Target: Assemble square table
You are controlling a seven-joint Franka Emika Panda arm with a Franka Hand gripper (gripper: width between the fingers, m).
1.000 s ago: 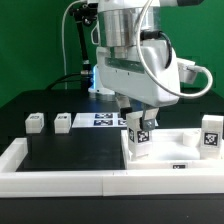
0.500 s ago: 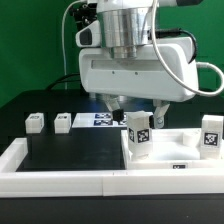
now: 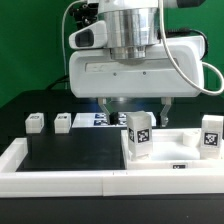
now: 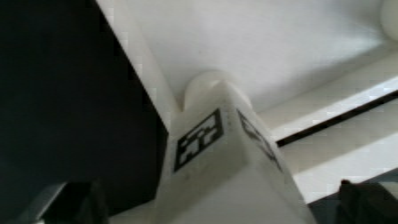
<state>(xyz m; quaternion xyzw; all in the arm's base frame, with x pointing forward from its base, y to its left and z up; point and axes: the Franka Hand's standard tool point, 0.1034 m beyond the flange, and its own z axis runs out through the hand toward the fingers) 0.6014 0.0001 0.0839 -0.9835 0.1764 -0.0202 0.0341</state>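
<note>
L to R in the exterior view: far-left leg (image 3: 33, 122) and second leg (image 3: 62, 122) sit near each other at approx 9 o'clock, too small to read their axis. Center leg (image 3: 138, 135) stands upright, long axis vertical, tag facing the cam, on the tabletop (image 3: 175, 150), which lies flat at approx 4 o'clock. Right leg (image 3: 210, 135) is upright at 3 o'clock. Black surface (image 3: 70, 155), white rim bars (image 3: 60, 185) at front and left, marker board (image 3: 100, 120) further back, green backdrop. My arm points straight down from 12 o'clock over the center leg. Gripper (image 3: 138, 106) is spread wide, fingers either side of that leg, no contact visible.
</note>
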